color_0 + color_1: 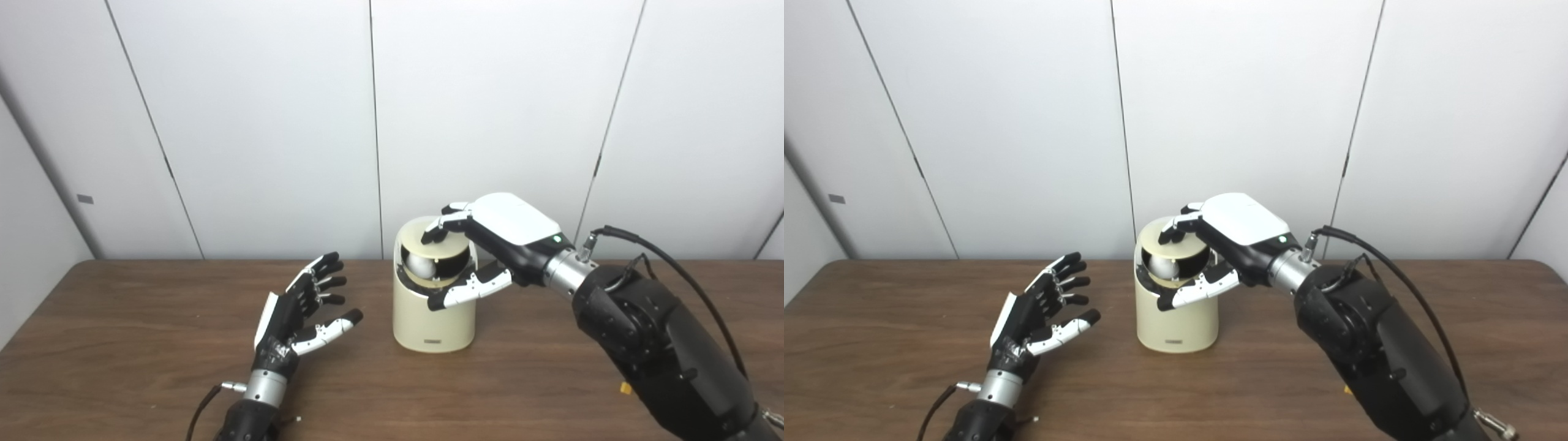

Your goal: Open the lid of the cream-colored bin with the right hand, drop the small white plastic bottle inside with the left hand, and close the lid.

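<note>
The cream-colored bin [432, 321] stands upright at the middle of the table. Its round lid [446, 246] is tilted up, leaving a dark opening at the front. Inside that opening shows the rounded white plastic bottle [421, 264]. My right hand [490, 239] reaches in from the right, its fingers hooked over the lid's top edge and its thumb lying across the bin's front rim. My left hand [300, 312] hovers left of the bin, apart from it, palm toward it, fingers spread and holding nothing.
The brown wooden table [122, 343] spreads wide on both sides of the bin. White wall panels stand just behind the table's far edge. A small yellow bit [625, 388] lies by my right forearm, and a black cable [674, 263] loops over that arm.
</note>
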Robot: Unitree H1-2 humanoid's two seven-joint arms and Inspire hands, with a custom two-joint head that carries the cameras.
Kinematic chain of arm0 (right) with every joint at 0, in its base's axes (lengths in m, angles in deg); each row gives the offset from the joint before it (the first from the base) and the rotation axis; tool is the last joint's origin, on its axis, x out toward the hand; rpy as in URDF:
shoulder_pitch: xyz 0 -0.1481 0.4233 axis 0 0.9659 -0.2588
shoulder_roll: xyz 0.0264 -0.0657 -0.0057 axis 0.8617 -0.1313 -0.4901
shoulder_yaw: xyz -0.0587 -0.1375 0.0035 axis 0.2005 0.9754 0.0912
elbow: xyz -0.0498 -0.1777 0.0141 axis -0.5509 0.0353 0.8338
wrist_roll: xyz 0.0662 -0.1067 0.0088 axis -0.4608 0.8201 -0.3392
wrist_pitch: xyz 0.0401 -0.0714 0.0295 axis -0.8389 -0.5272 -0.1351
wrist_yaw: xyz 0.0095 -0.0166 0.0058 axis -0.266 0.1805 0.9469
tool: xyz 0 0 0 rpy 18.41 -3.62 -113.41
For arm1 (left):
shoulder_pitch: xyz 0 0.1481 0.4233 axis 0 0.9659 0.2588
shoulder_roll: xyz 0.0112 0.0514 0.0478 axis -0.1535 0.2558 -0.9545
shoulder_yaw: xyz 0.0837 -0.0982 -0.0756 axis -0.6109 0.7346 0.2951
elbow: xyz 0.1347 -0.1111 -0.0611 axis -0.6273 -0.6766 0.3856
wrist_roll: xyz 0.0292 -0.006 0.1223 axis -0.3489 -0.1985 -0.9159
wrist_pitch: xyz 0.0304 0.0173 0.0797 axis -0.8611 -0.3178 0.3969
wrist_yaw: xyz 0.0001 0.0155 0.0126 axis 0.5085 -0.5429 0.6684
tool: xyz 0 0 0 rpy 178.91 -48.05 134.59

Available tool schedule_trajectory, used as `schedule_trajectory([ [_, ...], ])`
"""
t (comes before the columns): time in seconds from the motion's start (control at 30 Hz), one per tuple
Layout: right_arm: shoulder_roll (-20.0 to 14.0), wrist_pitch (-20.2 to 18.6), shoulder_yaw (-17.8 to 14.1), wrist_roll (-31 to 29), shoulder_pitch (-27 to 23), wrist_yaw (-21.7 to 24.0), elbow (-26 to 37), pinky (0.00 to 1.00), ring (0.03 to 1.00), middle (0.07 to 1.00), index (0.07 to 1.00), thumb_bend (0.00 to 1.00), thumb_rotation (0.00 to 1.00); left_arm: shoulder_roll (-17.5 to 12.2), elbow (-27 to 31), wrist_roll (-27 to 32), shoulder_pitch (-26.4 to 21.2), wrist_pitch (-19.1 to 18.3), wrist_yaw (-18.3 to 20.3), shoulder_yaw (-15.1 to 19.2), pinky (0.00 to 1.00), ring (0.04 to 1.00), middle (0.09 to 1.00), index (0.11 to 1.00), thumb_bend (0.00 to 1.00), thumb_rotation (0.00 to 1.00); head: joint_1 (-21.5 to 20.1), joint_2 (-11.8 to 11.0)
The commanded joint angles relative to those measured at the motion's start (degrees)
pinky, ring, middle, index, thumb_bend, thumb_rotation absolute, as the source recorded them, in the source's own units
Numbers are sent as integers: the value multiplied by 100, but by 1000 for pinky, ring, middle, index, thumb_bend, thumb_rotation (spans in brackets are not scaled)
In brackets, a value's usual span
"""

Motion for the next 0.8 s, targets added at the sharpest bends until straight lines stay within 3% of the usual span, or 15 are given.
schedule_trajectory([
  [0.0,-15,129,-71,23,-179,-10,103,876,892,727,721,706,695,78,36,-4,-1,68,-59,-19,655,781,847,872,721,108,5,17],
  [0.77,27,394,21,369,107,98,113,896,887,726,723,728,738,110,107,42,17,59,-76,-2,637,779,850,869,717,94,65,77],
])
